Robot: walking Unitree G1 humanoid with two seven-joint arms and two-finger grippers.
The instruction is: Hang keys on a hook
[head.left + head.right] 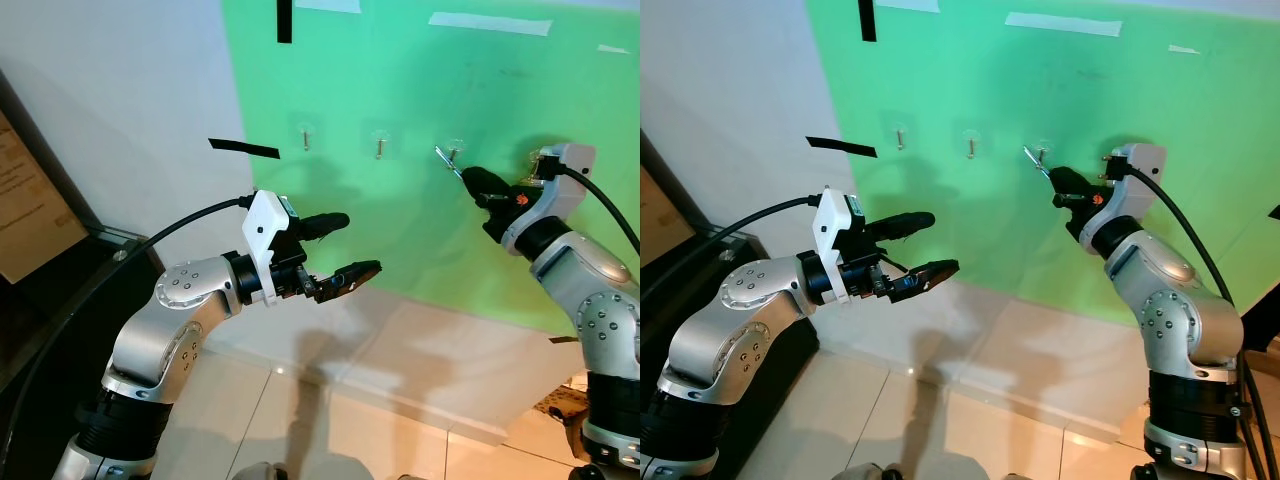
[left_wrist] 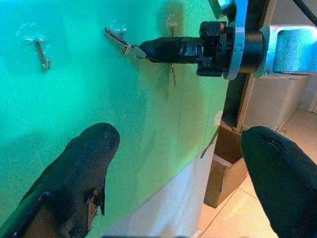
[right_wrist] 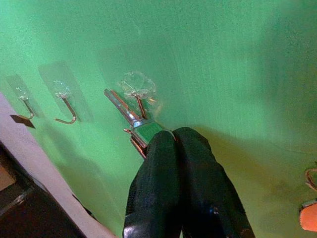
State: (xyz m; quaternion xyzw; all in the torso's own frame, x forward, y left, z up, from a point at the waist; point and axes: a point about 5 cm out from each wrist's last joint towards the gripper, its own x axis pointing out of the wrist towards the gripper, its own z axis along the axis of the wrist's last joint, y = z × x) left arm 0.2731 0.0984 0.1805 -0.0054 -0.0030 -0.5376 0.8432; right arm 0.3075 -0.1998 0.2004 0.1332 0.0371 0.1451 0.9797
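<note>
Green wall carries four small clear hooks in a row. Pinched at the tips of the right gripper, the keys touch the third hook from the left, their blade angled up beside it. Well apart, the left gripper hovers with fingers spread and nothing between them.

The wall is covered by a bright green sheet, plain and unpatterned, bordered by white on the left; black tape strips and pale tape strips are seen on it. Silver keys are pinched by the black fingers of the right gripper; clear-backed hooks are metallic; the floor is tiled beige.
</note>
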